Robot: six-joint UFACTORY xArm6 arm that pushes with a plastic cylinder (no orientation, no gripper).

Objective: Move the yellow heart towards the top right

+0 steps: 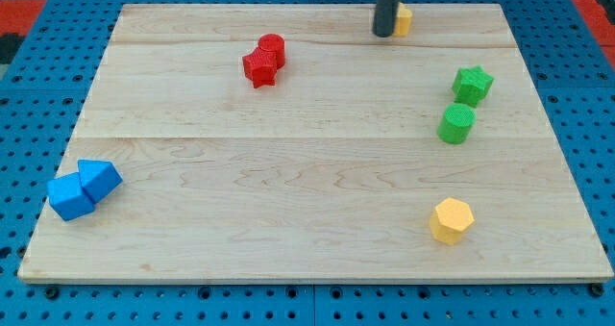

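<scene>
A small yellow block (405,20), the likely yellow heart, lies near the board's top edge, right of centre, and my rod hides much of it, so its shape is unclear. My tip (384,35) rests on the board right at this block's left side, touching or nearly touching it. A second yellow block, a hexagon (452,220), sits at the lower right.
The wooden board (288,191) lies on a blue pegboard. Two red blocks (264,59) touch at the upper left of centre. A green star (473,84) and a green cylinder (457,123) stand at the right. Two blue blocks (84,188) touch at the left edge.
</scene>
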